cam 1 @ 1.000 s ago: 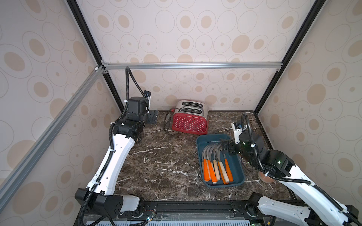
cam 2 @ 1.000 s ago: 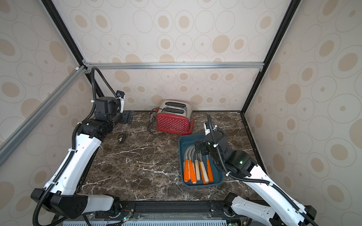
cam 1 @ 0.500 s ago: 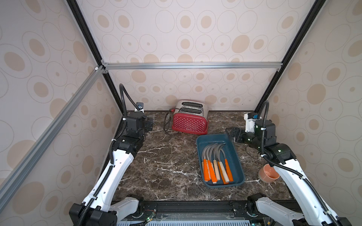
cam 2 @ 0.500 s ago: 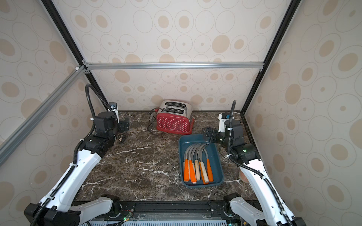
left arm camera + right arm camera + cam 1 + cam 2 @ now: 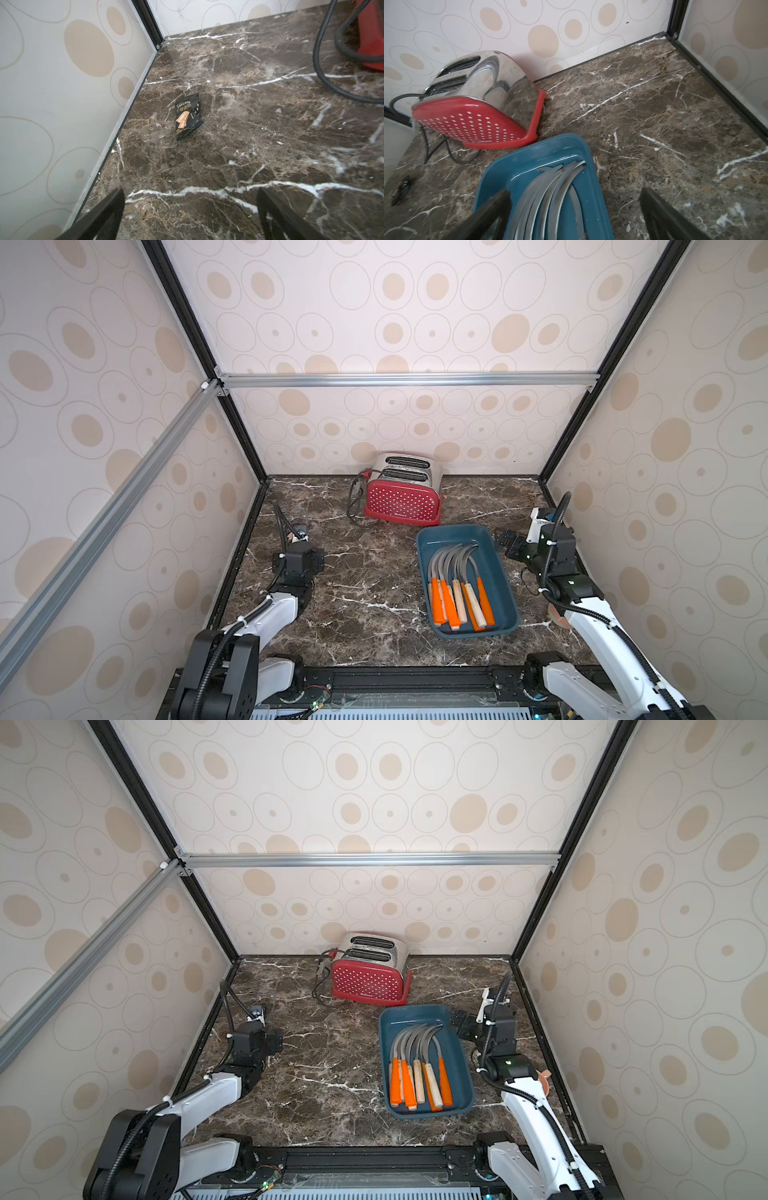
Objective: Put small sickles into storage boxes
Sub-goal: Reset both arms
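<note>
- Marble bench (image 5: pixel 365 580): no loose sickle shows on it in both top views, so your job looks all but done.
- Blue tray (image 5: pixel 494 572): it sits right of centre, just in front of the red toaster (image 5: pixel 402 502).
- Sickles (image 5: pixel 457 593): they lie side by side in the tray, blades toward the toaster, handles toward the robot's base.
- Right pincer (image 5: pixel 574 209): wide and empty beside the tray's far right corner. Raise it straight up before you swing away, so no finger catches the rim or a blade.
- Left pincer (image 5: pixel 191 214): wide and empty too, facing a snack packet (image 5: pixel 188 116). Leave that alone.
</note>
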You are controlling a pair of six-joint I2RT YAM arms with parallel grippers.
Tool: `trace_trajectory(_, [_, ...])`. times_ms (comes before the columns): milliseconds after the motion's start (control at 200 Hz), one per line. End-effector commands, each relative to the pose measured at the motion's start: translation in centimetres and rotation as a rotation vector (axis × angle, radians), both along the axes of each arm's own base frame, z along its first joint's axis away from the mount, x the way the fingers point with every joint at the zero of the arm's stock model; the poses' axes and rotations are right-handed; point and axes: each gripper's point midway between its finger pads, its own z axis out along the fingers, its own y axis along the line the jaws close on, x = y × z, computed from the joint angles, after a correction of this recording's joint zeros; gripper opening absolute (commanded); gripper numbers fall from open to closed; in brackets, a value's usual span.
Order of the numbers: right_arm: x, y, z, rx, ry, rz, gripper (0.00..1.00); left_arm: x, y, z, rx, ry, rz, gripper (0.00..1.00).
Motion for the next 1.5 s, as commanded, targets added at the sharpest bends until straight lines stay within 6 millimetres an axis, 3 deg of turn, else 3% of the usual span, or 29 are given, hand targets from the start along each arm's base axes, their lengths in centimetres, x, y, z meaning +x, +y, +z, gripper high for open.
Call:
trace_trajectory(0, [0.7, -1.4, 1.5, -0.096, -0.119, -0.041, 1.0, 2.2, 0.8, 4.7, 0.032, -0.251, 0.043, 0.99])
trace_trajectory(366, [0.7, -3.8, -4.4, -0.321, -0.124, -0.1, 1.0, 3.4, 1.7, 2.0, 0.042, -0.239, 0.099, 0.99])
trace_trajectory(651, [4.1, -3.6, -7.4, -0.394, -0.154, -0.082, 1.0, 3.7, 1.7, 1.8, 0.037, -0.226, 0.093, 0.99])
trace_trajectory(821, [5.7, -2.8, -11.1, -0.399, -0.128, -0.031, 1.0, 3.6, 1.7, 1.8, 0.036, -0.225, 0.091, 0.99])
trace_trajectory(1037, [6.7, -3.6, -11.7, -0.405, -0.067, -0.069, 1.0, 3.7, 1.7, 1.8, 0.035, -0.222, 0.09, 0.99])
trace_trajectory(1497, [6.5, -3.5, -11.8, -0.402, -0.053, -0.065, 1.0, 5.0, 1.6, 1.2, 0.007, -0.16, 0.052, 0.99])
